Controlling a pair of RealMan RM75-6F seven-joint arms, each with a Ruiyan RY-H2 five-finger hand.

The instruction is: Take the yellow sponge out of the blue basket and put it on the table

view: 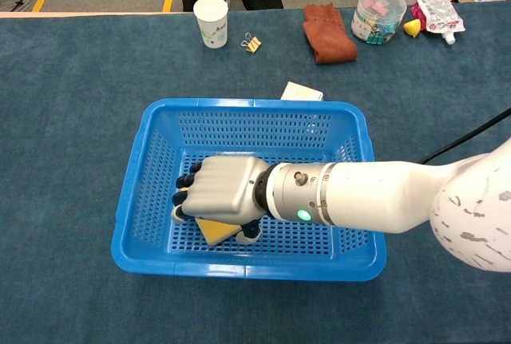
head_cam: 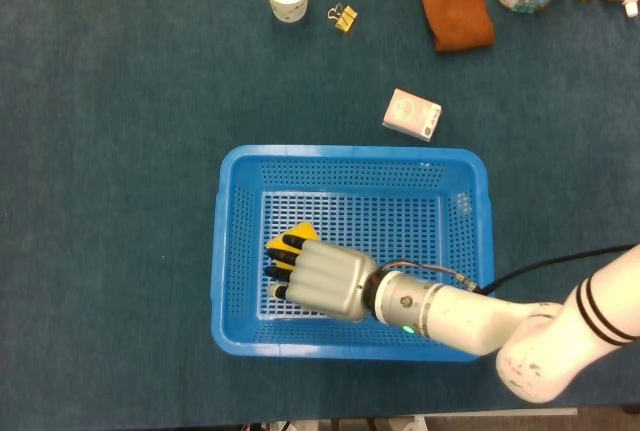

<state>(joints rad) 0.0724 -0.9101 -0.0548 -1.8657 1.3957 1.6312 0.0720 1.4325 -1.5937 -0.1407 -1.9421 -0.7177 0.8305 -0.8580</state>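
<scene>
Covering the yellow sponge (head_cam: 300, 235) from above, right hand (head_cam: 318, 278) sits in the blue basket (head_cam: 228, 251), fingers curled over it; firm grip unclear.

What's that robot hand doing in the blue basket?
The robot's right hand is down inside the blue basket, lying over a yellow sponge. Only small bits of the sponge peek out around the hand, so it is hard to say whether the fingers really grip it. The sponge is not out on the table yet. The left hand isn't showing.
</scene>
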